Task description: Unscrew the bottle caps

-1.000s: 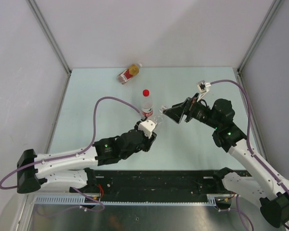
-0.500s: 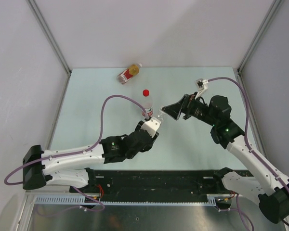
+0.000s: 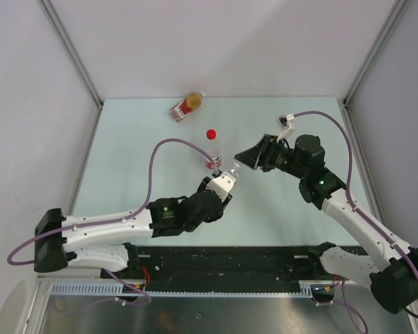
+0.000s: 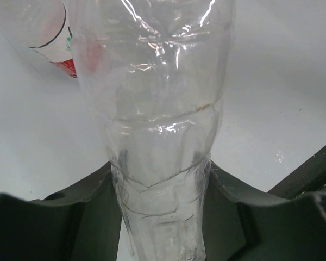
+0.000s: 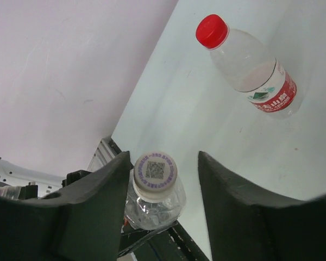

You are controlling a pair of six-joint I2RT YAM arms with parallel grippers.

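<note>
Pale-green surface [image 3: 125,153], L to R: amber bottle [image 3: 187,106] w/ red-yellow label lies on its side near the far edge, well apart from both arms. Nearer the middle, a clear bottle w/ red-white label [image 3: 212,156] looks upright, red cap [image 3: 211,134] screwed on, nothing touching it.

Just beside it on the near-right, the left claw [image 3: 228,182] is clenched on the clear unlabelled bottle [image 4: 160,136]. Wrist view: dark fingers [image 4: 81,217] press both sides of the bottle's narrow lower part and the body rises up betw. them; the labelled bottle shows behind it at upper left.

Right of that, the right claw [image 3: 238,164] sits at the top end of the held bottle. Its wrist view: white cap [image 5: 155,172] w/ a printed code square on top lies betw. the two pads. One pad [image 5: 98,206] is touching or just beside the cap's rim; the other pad [image 5: 233,201] stands clearly apart, bare gap betw. So the right claw is released, not yet gripping. Cap is on the bottle.
</note>
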